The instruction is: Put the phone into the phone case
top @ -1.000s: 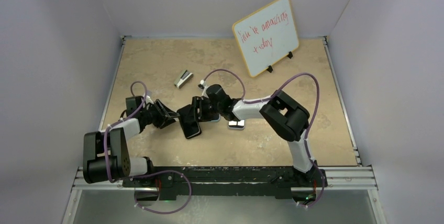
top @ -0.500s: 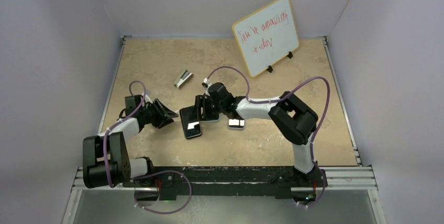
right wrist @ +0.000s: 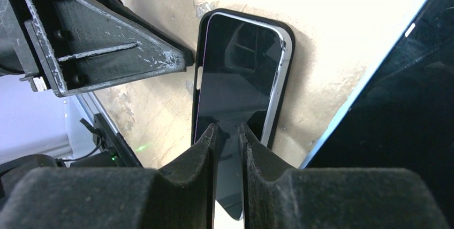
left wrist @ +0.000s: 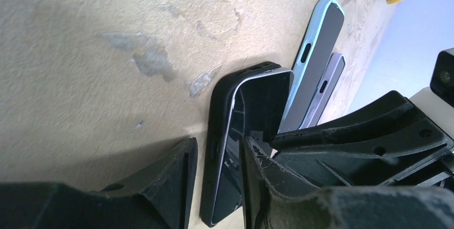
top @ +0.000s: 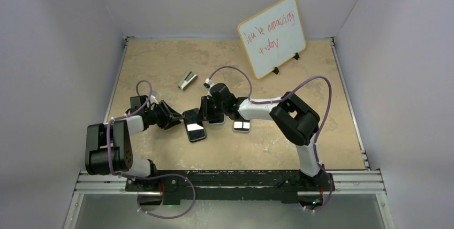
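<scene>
A black phone [top: 195, 127] lies face up inside a black case [right wrist: 288, 63] on the table. It also shows in the right wrist view [right wrist: 238, 74] and edge-on in the left wrist view [left wrist: 251, 106]. My right gripper [top: 203, 112] is slightly open and empty, and its fingertips [right wrist: 214, 132] rest on the screen near one end [right wrist: 228, 127]. My left gripper [top: 174, 117] is open. In the left wrist view [left wrist: 218, 142] its jaws straddle the cased phone's long left edge, with a narrow gap at one finger [left wrist: 179, 175].
A phone in a light blue case [top: 217, 117] and a lavender phone [top: 242, 126] lie just right of the black one. A stapler [top: 187, 80] lies further back. A whiteboard [top: 272, 36] stands at the back right. Walls enclose the table.
My left gripper has barely moved. My right gripper has shifted slightly over the phone. The phone has barely moved.
</scene>
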Tool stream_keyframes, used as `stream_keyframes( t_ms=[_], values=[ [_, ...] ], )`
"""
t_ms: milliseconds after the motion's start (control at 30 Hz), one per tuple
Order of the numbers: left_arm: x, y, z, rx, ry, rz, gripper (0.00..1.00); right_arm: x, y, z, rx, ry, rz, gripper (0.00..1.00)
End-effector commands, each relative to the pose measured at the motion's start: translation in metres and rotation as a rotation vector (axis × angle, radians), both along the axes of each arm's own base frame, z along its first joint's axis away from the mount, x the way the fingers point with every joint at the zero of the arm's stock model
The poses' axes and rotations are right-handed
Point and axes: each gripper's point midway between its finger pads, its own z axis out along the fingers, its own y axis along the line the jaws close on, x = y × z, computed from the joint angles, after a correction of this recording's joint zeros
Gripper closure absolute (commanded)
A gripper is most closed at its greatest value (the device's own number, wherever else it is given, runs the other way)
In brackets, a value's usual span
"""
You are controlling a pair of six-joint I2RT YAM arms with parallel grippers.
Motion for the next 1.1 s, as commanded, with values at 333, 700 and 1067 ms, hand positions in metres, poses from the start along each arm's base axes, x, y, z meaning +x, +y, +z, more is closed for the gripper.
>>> stream_keyframes(
  t_ms=[333,700,1067],
  values=[
    [0.015,-0.016,0.005,0.005,-0.053,-0.056,0.65,0.015,-0.010,0.019,-0.054,-0.077,-0.064,0.70],
    [0.013,-0.019,0.001,0.016,-0.041,-0.066,0.69,0.015,-0.010,0.002,-0.087,-0.063,-0.052,0.67],
    [0.008,-0.028,-0.004,0.015,-0.023,-0.106,0.75,0.012,0.014,0.004,-0.008,-0.107,0.069,0.96]
  ],
)
